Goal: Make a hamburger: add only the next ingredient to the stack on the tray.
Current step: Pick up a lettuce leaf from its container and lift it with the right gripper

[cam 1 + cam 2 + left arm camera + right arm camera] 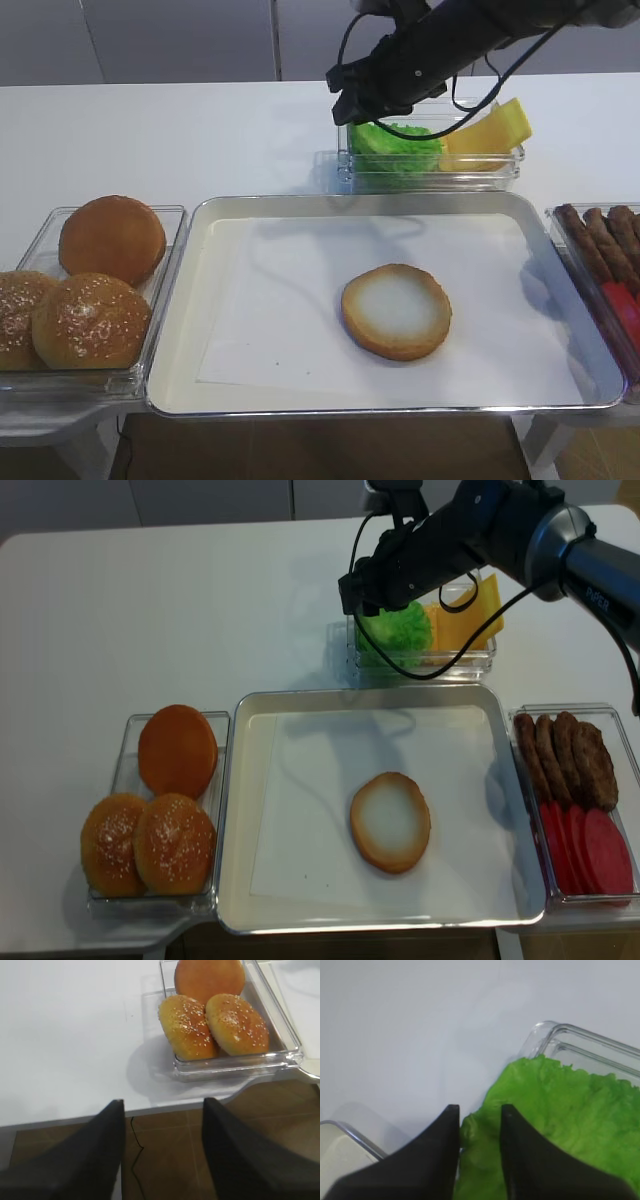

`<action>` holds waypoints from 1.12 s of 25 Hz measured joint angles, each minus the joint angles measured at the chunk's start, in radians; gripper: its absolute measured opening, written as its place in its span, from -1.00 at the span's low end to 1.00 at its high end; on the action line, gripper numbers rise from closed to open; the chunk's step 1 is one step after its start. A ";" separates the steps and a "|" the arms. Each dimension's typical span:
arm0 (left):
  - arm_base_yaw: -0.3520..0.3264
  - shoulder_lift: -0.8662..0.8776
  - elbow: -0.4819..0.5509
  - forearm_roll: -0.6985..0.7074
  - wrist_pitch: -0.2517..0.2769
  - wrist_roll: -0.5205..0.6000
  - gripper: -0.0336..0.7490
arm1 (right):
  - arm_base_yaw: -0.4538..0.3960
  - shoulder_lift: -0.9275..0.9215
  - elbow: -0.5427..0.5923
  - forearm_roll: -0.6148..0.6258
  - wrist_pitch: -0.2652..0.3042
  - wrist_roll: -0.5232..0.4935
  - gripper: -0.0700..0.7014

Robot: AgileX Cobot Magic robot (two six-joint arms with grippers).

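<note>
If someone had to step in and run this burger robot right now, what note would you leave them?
Right end effector: over the clear bin behind the tray, jaws straddling the edge of the lettuce leaf; a firm grip is not yet clear.
Left end effector: open, empty, off the table edge near the whole buns.
Stack: only the bun bottom, on the tray.
Done: bun placed.
Left: lift the lettuce and lay it on the bun.

Lab-style food bench: white table [200,130], ingredient bins [420,650].
</note>
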 joint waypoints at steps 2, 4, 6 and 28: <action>0.000 0.000 0.000 0.000 0.000 0.000 0.04 | 0.000 0.000 0.000 0.000 0.000 0.000 -0.33; 0.000 0.000 0.000 0.000 0.000 0.000 0.04 | 0.000 0.000 0.000 0.000 0.000 0.000 -0.42; 0.000 0.000 0.000 0.000 0.000 0.000 0.04 | 0.000 0.000 0.000 0.000 0.000 0.000 -0.50; 0.000 0.000 0.000 0.000 0.000 0.000 0.04 | 0.000 -0.090 0.000 -0.048 0.036 -0.020 -0.81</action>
